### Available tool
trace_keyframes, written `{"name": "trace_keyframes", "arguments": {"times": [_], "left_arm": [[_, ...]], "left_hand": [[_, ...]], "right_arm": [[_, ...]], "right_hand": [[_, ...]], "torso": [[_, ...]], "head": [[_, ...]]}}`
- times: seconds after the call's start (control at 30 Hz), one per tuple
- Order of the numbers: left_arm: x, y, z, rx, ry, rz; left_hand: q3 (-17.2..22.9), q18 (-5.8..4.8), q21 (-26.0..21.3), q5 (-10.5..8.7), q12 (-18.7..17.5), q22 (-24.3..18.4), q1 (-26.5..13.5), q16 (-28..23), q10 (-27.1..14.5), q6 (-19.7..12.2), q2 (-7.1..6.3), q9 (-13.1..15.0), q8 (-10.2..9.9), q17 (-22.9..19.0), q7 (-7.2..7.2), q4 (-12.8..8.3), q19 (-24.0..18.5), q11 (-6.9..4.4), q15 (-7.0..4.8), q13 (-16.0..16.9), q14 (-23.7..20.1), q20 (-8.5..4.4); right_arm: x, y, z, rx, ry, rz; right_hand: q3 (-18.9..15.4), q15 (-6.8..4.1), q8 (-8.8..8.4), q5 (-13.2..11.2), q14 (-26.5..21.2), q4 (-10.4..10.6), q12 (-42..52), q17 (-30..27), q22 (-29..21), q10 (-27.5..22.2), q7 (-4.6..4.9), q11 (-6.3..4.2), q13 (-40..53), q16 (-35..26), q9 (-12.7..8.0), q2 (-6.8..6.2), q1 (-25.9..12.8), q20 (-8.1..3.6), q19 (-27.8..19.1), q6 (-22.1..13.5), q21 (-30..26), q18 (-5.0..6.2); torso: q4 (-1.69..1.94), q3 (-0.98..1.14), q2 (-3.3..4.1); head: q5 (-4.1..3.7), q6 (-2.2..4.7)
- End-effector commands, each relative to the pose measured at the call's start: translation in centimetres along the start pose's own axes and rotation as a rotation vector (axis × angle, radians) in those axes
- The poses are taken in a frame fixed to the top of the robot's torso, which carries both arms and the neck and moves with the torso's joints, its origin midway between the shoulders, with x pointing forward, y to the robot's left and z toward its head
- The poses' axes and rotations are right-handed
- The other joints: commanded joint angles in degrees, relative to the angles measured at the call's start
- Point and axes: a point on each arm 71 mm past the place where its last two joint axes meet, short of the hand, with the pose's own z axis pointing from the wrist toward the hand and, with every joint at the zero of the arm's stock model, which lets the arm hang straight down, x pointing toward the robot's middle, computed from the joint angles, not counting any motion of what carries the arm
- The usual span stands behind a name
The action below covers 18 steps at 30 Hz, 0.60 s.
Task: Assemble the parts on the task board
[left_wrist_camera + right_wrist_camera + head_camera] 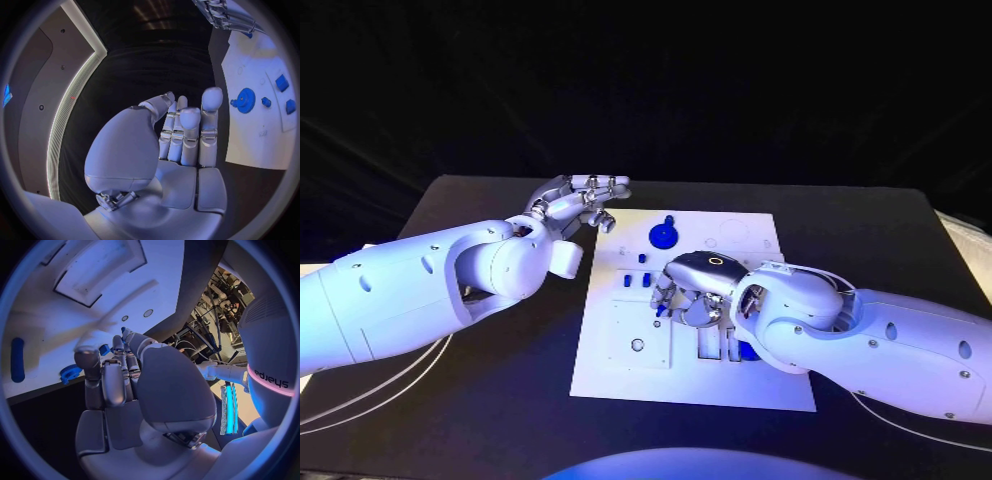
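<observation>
- Head view: your task board [747,385] lay flat in the middle of the black surface [473,420], with the small blue parts on its far and middle areas.
- A round blue gear part [664,236] sat near the board's far edge, and smaller blue pieces [635,281] lay just nearer than it, left of the right hand.
- Your left hand [577,205] hovered at the board's far left corner, its fingers [606,186] gently curled and apart, with nothing in them.
- Your right hand [689,295] was down over the middle of the board, fingers pointing at it; whether they pinched a part you could not tell from here.
- Left wrist view: the left hand [178,135] showed its fingers [211,100] partly curled, side by side and empty, with the gear part [245,100] and blue pieces [282,82] on the board [250,145] beyond.
- Right wrist view: the right hand [128,385] had fingers [87,360] extended towards the board [75,320], a small blue piece [104,349] just at their tips; any grip was unclear.
</observation>
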Motion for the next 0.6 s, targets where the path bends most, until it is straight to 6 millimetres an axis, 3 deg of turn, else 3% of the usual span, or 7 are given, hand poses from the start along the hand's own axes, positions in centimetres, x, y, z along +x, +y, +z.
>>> {"name": "trace_keyframes", "arguments": {"times": [0.03, 0.6], "left_arm": [[0.33, -0.01, 0.04, 0.002, 0.023, -0.015], [0.3, 0.07, 0.08, -0.001, 0.024, -0.015]], "left_hand": [[-0.29, 0.94, -0.38, -0.08, 0.39, -0.09, -0.43, -0.16, -0.29, -0.41, 0.04, -0.09, 0.08, -0.1, -0.01, -0.08, -0.42, -0.05, -0.17, 0.07, -0.43, 0.0], [-0.4, 0.94, -0.49, -0.07, 0.43, -0.16, -0.43, -0.17, -0.37, -0.47, 0.09, -0.1, 0.07, -0.16, 0.01, -0.08, -0.45, -0.02, -0.14, 0.08, -0.48, 0.01]], "right_arm": [[0.34, 0.07, 0.2, -0.014, 0.022, -0.017], [1.02, 0.18, 0.37, -0.015, 0.077, -0.028]], "right_hand": [[0.02, -0.04, -0.13, 0.35, 2.94, -0.39, -0.11, 0.08, -0.06, -0.06, 0.53, 0.28, 0.05, 0.2, 0.06, 0.21, -0.19, 0.08, 0.15, 0.04, 0.29, -0.61], [-0.02, 0.01, -0.15, 0.38, 2.95, -0.39, -0.17, 0.11, -0.04, -0.05, 0.59, 0.34, 0.02, 0.24, 0.08, 0.23, -0.35, 0.11, 0.16, 0.03, 0.31, -0.61]], "torso": [[-0.01, -0.01, 0.02], [0.01, 0.01, -0.06]], "head": [[0.14, -0.24], [0.39, -0.78]]}}
